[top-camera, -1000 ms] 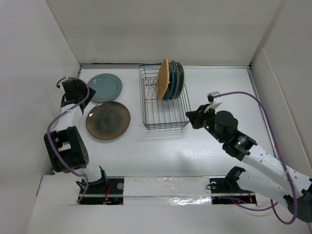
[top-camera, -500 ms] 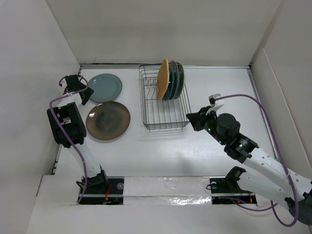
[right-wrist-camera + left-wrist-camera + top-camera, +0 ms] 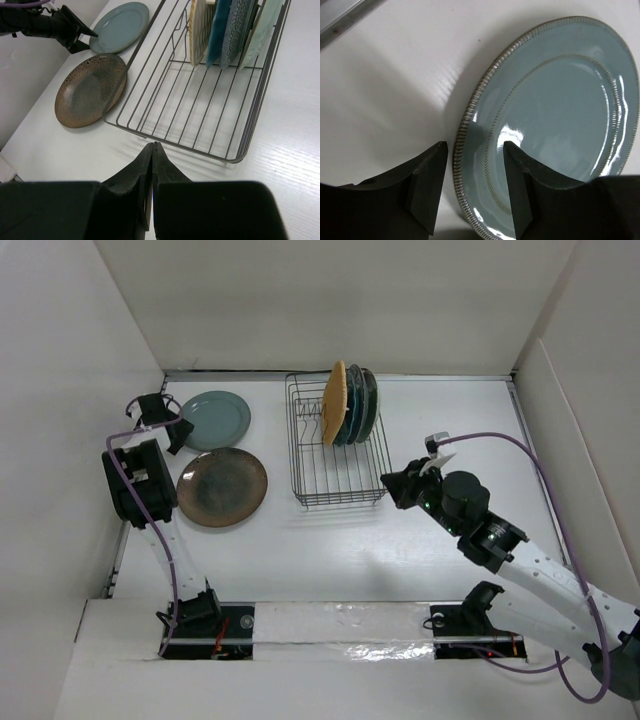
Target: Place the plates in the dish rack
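The grey-teal plate lies flat at the far left, large in the left wrist view. My left gripper is open, its jaws either side of the plate's left rim, one outside it and one over the plate. The brown plate lies flat just in front. The black wire dish rack holds several upright plates at its far end, the orange-tan plate leftmost. My right gripper is shut and empty by the rack's near right corner.
White walls close the table at the left, back and right. A metal strip runs along the back edge behind the grey-teal plate. The rack's near half holds no plates.
My left gripper has swung back and in to the grey-teal plate's left rim. The right arm has barely moved.
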Available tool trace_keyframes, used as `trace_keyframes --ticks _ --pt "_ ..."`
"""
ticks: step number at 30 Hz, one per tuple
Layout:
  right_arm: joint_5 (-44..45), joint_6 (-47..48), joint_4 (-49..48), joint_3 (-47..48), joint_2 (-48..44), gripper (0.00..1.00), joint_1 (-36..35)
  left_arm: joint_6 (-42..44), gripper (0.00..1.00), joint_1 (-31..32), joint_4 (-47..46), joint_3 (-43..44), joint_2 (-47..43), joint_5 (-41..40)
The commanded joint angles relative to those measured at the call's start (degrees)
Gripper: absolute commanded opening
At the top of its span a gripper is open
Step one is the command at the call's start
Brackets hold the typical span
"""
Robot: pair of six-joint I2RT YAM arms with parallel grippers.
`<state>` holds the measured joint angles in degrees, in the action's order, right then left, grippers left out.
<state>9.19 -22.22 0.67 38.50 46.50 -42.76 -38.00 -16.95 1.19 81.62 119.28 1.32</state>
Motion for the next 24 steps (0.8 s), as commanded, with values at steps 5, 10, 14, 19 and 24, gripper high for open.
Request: trace_keyframes --ticks 5,10,14,19,24 --pt "0.4 0.9 -4.1 0.9 0.1 0.05 0.3 -1.1 0.45 0.0 -3.6 0.5 1.4 3.4" --pt "1.4 0.9 -4.0 1.8 0.1 0.05 0.3 -2.6 0.38 0.0 -7.3 -2.5 1.0 4.7" --pt "1.4 0.9 -3.8 1.7 0.0 0.05 0.3 -3.2 0.25 0.0 -13.0 -5.4 -0.2 4.6" --pt "1.4 0.9 -3.7 1.7 0.6 0.02 -0.2 -4.4 0.42 0.0 -15.7 -8.3 -1.4 3.6" --pt "2.9 1.0 -3.7 1.7 0.8 0.01 -0.9 -1.7 0.61 -0.6 -13.2 -5.9 -0.2 6.5"
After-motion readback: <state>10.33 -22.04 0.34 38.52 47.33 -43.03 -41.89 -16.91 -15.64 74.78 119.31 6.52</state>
